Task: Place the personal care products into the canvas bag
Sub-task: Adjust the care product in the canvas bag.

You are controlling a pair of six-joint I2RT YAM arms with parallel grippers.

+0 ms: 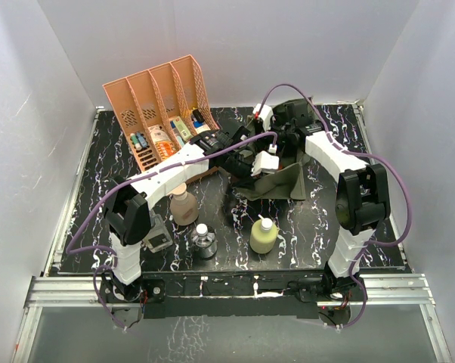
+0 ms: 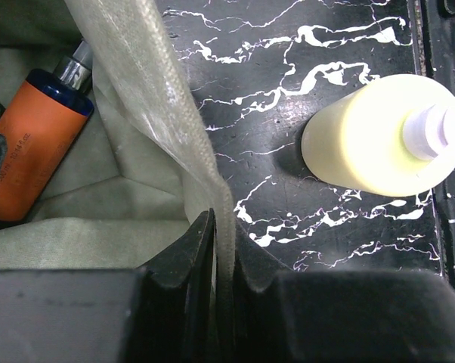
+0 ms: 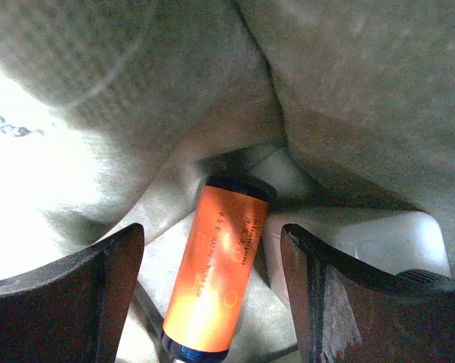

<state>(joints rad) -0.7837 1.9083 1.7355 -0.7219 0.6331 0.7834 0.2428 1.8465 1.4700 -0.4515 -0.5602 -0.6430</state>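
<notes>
Your left gripper is pinched shut on the rim of the canvas bag, the fabric clamped flat between the pads. That pinch is what props the mouth open, so don't let go of it. Your right gripper is down inside the bag with its jaws spread wide and nothing in them. The orange-and-blue pump bottle lies on the bag floor between the fingers, touching neither, with the white bottle just beside it at 3 o'clock. That looks like two in and the right arm due to come out. Lift it straight up through the opening, because the fabric sags close overhead in the right wrist view and an angled exit could snag a wall and drag the bag. Leave the jaws open so they can't catch the pump head. From above, the yellow white-capped bottle stands upright on the table at 6 o'clock of the bag, nearest of all and a fair next pick. The tan pump bottle waits at 9 o'clock and the small clear round bottle at 8 o'clock.
</notes>
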